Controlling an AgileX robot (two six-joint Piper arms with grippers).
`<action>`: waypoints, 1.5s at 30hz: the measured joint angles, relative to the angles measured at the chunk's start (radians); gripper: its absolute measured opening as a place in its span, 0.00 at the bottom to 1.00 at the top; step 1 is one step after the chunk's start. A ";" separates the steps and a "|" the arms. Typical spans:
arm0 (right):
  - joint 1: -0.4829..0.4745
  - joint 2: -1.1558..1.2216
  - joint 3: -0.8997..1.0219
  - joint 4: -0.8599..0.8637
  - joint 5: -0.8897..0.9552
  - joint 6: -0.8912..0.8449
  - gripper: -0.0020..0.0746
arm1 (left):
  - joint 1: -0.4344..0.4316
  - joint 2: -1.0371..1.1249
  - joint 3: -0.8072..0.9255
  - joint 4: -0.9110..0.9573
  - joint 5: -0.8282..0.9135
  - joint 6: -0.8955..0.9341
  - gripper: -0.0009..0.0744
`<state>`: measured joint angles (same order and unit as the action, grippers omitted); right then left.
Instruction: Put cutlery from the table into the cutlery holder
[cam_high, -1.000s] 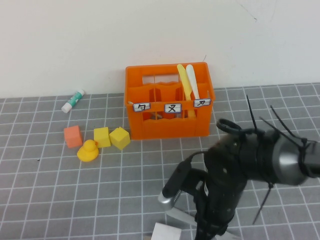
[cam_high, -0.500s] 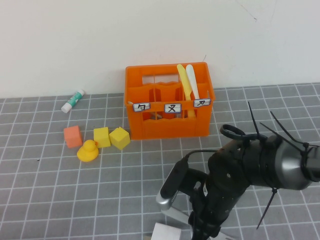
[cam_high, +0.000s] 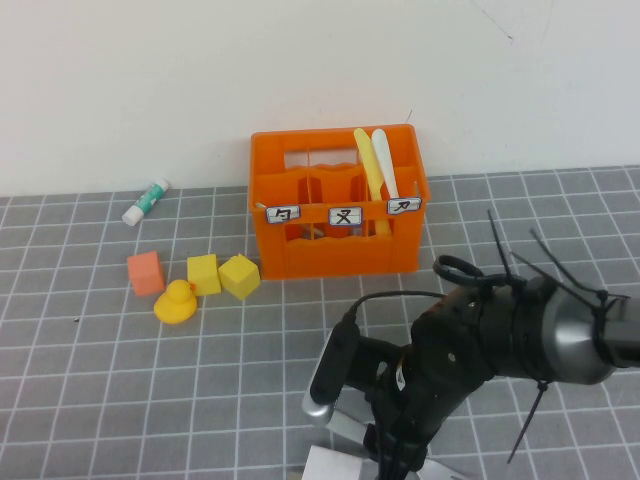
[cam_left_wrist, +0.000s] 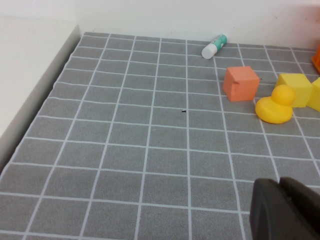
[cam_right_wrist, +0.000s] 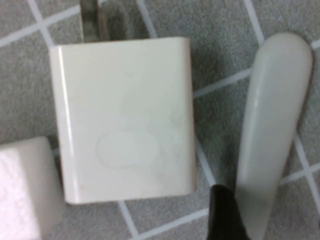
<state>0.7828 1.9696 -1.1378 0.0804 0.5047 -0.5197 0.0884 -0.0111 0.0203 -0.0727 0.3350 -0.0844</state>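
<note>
The orange cutlery holder (cam_high: 335, 215) stands at the back of the grey gridded table (cam_high: 120, 380). A yellow knife (cam_high: 367, 160) and a white knife (cam_high: 385, 165) stand in its right compartment. My right gripper (cam_high: 392, 455) points down at the table's near edge. In the right wrist view it (cam_right_wrist: 270, 220) is open, with one black fingertip (cam_right_wrist: 225, 215) close beside a pale grey cutlery handle (cam_right_wrist: 272, 125) lying flat on the table. Its other finger is out of frame. The spoons are out of view. My left gripper (cam_left_wrist: 285, 210) is shut and empty, hovering over bare table.
A white plug adapter (cam_right_wrist: 122, 117) and a white block (cam_right_wrist: 25, 185) lie right beside the grey handle. An orange block (cam_high: 146, 272), two yellow blocks (cam_high: 204, 273), a yellow duck (cam_high: 177, 301) and a glue stick (cam_high: 147, 201) lie left of the holder.
My right arm has sunk lower and shifted a little left toward the near edge. Nothing else has moved.
</note>
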 joint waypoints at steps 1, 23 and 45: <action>0.000 0.010 0.000 0.000 -0.002 0.000 0.52 | 0.000 0.000 0.000 0.000 0.000 0.000 0.01; -0.008 -0.306 0.230 0.082 -0.690 0.302 0.21 | 0.000 0.000 0.000 0.000 0.000 0.002 0.01; -0.095 0.042 -0.077 0.195 -1.445 0.429 0.21 | 0.000 0.000 0.000 0.000 0.000 0.000 0.01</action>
<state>0.6874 2.0114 -1.2149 0.2753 -0.9404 -0.0910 0.0884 -0.0111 0.0203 -0.0727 0.3350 -0.0847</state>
